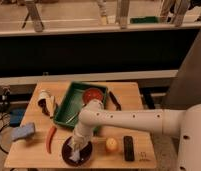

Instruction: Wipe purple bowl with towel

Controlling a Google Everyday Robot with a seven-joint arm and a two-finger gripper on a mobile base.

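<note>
The purple bowl (69, 155) sits near the front edge of the wooden table (139, 117), left of centre. A pale towel (80, 149) lies in the bowl, pressed under my gripper (78, 143). The white arm (129, 121) reaches in from the right and bends down over the bowl. The gripper is at the bowl's inside, on the towel.
A green tray (74, 102) holds a red bowl (93, 94). A red chili (50, 138) and a blue sponge (23, 131) lie left. A yellow ball (111, 145) and a black block (128, 147) lie right of the bowl. A white cup (44, 97) lies at back left.
</note>
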